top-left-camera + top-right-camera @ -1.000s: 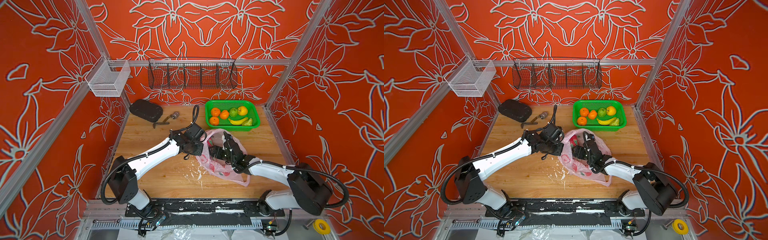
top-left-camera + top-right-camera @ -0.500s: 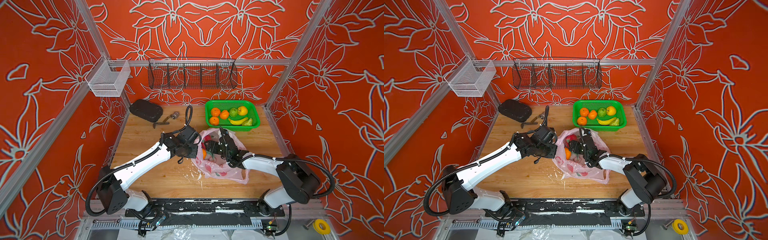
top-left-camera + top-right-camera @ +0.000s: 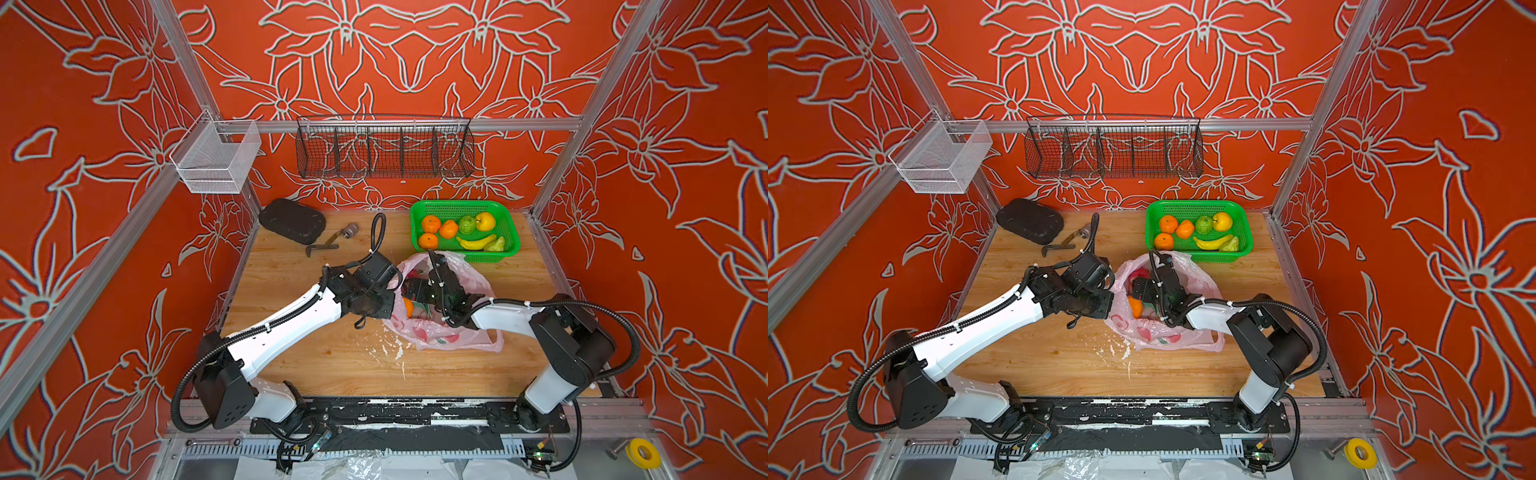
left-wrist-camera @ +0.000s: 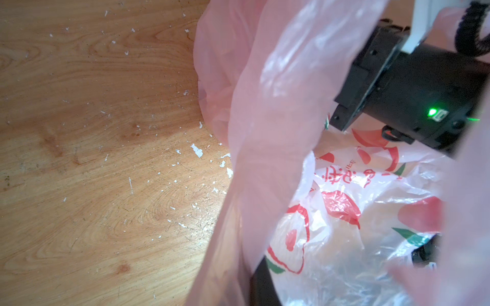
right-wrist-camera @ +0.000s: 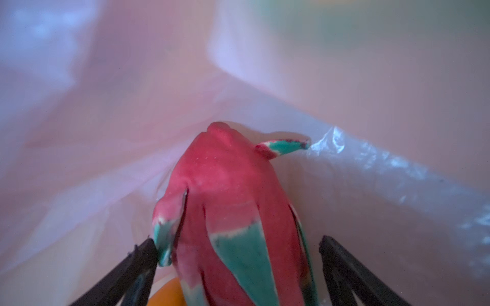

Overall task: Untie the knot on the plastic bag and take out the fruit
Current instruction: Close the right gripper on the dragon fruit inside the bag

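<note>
Dragon fruit (image 5: 230,206): lying inside plastic bag (image 3: 465,336), orange (image 3: 408,307) beside | right gripper (image 5: 237,242): straddling it, jaws spread wide | left gripper (image 3: 390,293): closed tight, seemingly pinching bag rim | handling: seeming light, rigid, smooth (surrounding film slippery); taking hold across thick middle, avoiding leaf tips

Compared with a second ago, the right gripper (image 3: 411,286) reaches farther toward 9 o'clock, deeper into the mouth of the plastic bag (image 3: 453,336), and its jaws stand wider. The dragon fruit (image 3: 415,274) and an orange (image 3: 408,308) now show inside. The right arm (image 3: 573,349) folds inward over the bench (image 3: 332,365). The left arm (image 3: 291,328) sits slightly toward 8 o'clock.
</note>
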Controlling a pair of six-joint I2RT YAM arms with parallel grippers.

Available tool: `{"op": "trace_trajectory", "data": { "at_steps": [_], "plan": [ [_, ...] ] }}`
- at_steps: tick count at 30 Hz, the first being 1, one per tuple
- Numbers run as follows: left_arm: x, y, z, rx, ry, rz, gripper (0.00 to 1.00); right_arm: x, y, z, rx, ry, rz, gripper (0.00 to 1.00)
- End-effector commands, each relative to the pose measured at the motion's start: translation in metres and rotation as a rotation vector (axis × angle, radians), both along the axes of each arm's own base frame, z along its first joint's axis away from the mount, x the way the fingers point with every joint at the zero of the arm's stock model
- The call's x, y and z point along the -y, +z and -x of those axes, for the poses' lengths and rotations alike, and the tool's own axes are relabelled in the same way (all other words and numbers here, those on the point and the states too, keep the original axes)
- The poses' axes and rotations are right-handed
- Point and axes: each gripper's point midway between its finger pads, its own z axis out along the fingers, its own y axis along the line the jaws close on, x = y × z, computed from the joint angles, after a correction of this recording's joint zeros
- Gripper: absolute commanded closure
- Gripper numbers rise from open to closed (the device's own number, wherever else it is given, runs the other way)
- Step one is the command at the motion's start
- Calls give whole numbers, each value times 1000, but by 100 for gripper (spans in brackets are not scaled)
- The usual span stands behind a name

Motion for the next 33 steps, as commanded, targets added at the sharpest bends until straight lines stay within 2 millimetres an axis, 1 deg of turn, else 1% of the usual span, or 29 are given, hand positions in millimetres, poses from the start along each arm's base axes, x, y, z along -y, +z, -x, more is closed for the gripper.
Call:
{"op": "trace_trajectory", "data": {
  "at_steps": [1, 3, 6, 9, 11, 12, 15, 18, 20, 25, 27, 28, 31, 33],
  "plan": [
    [-7, -1, 9, -8, -5, -18, 100, -8, -4, -8, 56, 53, 71, 3],
    [-10, 0, 10, -3, -3, -22, 100, -21, -9, -5, 79, 137, 51, 3],
    [-12, 0, 12, 1, -5, -30, 100, -36, -16, 2, 95, 247, 44, 3],
    [-14, 0, 13, -1, 0, -30, 100, -41, -25, 3, 80, 286, 62, 3],
    [-15, -1, 14, -4, 3, -30, 100, -40, -32, 3, 53, 290, 93, 3],
    [-16, -2, 15, -5, 3, -30, 100, -39, -32, 2, 49, 286, 97, 3],
    [-17, -2, 15, -6, 10, -30, 100, -39, -29, -1, 56, 275, 95, 11],
    [-16, -3, 15, -8, 16, -26, 100, -31, -27, -5, 57, 224, 113, 23],
    [-17, -3, 15, -9, 16, -27, 100, -26, -23, -6, 61, 200, 125, 30],
    [-15, -1, 14, -4, 18, -18, 100, -20, -4, -2, 104, 192, 111, 38],
    [-14, 0, 13, -3, 18, -16, 100, -17, 1, 1, 111, 195, 114, 41],
    [-13, 0, 13, -3, 19, -16, 98, -16, 3, 3, 112, 197, 117, 43],
    [-12, 3, 10, 2, 19, -12, 86, -13, 9, 10, 110, 206, 110, 45],
    [-9, 7, 9, 8, 17, -2, 81, -10, 11, 15, 104, 206, 97, 47]
  ]
}}
